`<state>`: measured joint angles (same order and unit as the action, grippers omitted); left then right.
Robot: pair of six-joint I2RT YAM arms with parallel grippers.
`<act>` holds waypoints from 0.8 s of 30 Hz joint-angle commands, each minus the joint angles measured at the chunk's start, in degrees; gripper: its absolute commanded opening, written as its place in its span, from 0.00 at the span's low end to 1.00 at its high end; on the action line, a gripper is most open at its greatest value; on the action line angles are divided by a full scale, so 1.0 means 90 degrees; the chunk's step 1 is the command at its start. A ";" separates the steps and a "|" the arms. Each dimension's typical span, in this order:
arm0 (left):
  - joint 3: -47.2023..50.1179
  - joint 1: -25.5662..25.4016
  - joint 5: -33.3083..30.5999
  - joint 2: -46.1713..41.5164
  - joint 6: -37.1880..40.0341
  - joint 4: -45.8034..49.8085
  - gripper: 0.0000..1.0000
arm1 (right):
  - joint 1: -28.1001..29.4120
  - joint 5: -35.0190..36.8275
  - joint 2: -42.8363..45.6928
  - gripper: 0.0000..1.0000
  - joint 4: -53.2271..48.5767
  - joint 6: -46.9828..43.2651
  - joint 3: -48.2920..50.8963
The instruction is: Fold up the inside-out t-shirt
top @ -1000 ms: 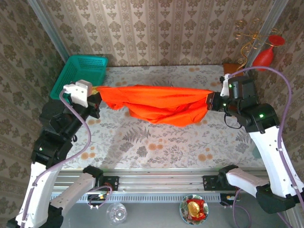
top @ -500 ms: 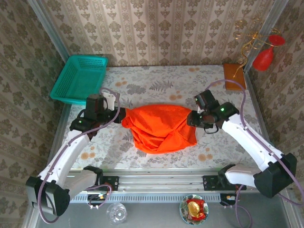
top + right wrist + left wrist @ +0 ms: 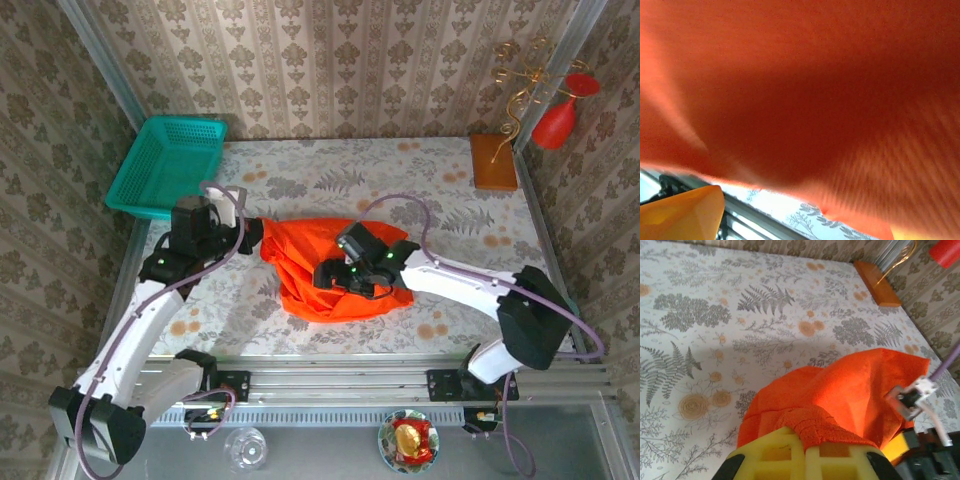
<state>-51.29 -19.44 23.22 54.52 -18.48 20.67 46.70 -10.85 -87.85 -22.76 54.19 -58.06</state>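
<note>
The left gripper has its jaws pressed together on a fold of the inside-out t-shirt, pinching the cloth at the heap's left end. In the left wrist view its yellow fingers meet at the bottom edge with a ridge of orange fabric clamped between them. The rest of the t-shirt mounds up just ahead of the jaws and runs off to their right over the flowered table.

The right gripper sits over the middle of the bunched shirt, its tip turned toward the left gripper. In the right wrist view one yellow finger stands far out at the lower left corner, and a strip of table shows in the gap beside it, so the jaws are spread. The orange cloth hangs close ahead of and above the parted jaws, its lower edge crossing the gap. Whether it touches the finger cannot be told.

From above, the t-shirt lies as a crumpled heap on the table, reaching from the left jaws to under the right gripper. The teal basket stands behind the left jaws. The brown-orange block and the red vase are well apart from both grippers.
</note>
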 commanded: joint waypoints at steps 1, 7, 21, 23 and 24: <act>-0.0292 0.0041 0.0130 -0.0174 -0.0172 -0.0094 0.00 | 0.0010 0.0366 0.0058 0.95 0.0731 0.0905 0.0242; -0.0296 0.0040 0.0193 -0.0269 -0.0246 -0.0091 0.00 | 0.0008 0.0865 0.0208 1.00 0.2456 0.1375 0.1009; -0.0134 0.0041 0.0144 -0.0496 -0.0329 -0.0299 0.00 | 0.0024 0.1013 0.0673 0.95 0.5695 0.0926 0.1645; -0.0131 0.0041 0.0107 -0.0501 -0.0319 -0.0301 0.00 | 0.0029 0.1027 0.0855 0.92 0.5709 0.0854 0.1657; -0.0131 0.0047 0.0081 -0.0502 -0.0306 -0.0292 0.00 | 0.0034 0.1043 0.1080 0.90 0.5714 0.0781 0.1666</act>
<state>-52.16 -19.44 23.83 50.87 -20.60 20.01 46.72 -3.53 -82.21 24.23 63.33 -43.77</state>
